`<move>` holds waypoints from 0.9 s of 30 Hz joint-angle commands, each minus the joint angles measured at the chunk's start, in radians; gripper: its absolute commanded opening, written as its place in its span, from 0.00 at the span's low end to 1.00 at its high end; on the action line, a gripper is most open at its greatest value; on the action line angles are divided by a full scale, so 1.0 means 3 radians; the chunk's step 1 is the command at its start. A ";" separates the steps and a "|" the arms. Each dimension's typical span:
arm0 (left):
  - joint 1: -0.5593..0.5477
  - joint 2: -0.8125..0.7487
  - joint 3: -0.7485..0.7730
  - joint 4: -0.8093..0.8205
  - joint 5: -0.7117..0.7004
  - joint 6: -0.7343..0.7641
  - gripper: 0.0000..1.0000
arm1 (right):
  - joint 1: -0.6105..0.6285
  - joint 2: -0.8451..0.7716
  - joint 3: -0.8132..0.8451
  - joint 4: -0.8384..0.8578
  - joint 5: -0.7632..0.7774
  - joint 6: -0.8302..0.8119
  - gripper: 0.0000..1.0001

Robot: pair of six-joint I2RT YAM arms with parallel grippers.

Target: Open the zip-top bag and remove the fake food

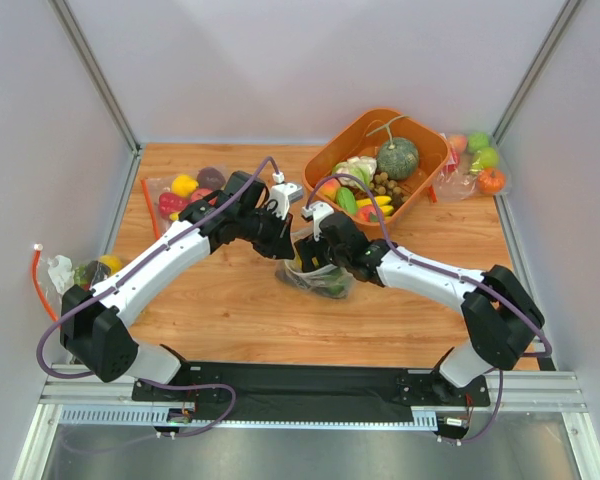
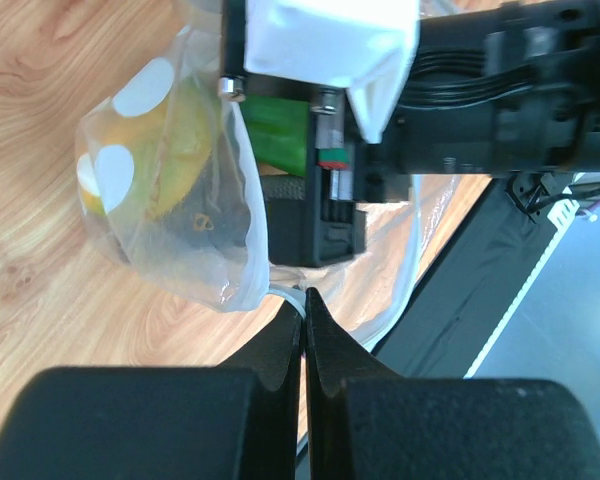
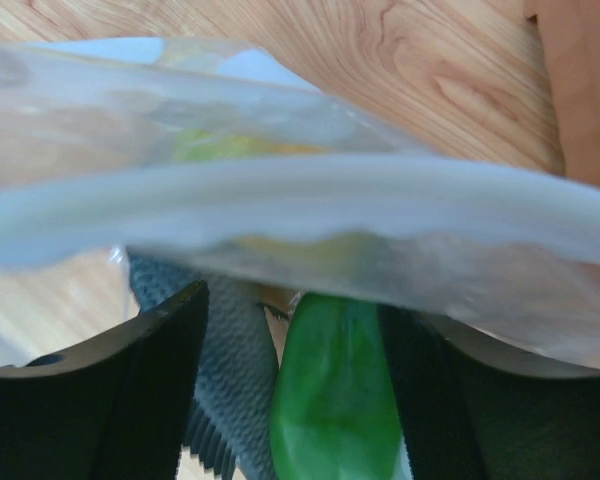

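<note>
Tabletop [image 1: 230,310] — left end effector [image 2: 303,300] pinches zip-top bag [image 2: 180,270].

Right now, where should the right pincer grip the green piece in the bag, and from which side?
Across the narrow middle of the green vegetable, coming straight in through the mouth of the zip-top bag. It lies lengthwise between the open fingers of the right pincer, so they likely close on its slim, rounded sides.

Bright even light, soft shadows, top view sharp, zip-top bag [image 3: 300,215] rim blurred in right wrist view
</note>
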 commanded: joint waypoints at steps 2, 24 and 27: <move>-0.0016 0.0000 0.0139 -0.0005 0.0033 0.0033 0.00 | 0.0055 -0.0174 0.0312 -0.0615 0.0231 -0.0164 0.84; -0.0021 0.0041 0.0129 -0.0005 0.0039 0.0028 0.00 | 0.0204 -0.0148 0.0179 -0.1546 0.0630 0.0168 0.74; -0.0021 0.0031 0.0134 -0.0005 0.0033 0.0028 0.00 | 0.0224 -0.0117 0.0113 -0.1628 0.0656 0.0234 0.73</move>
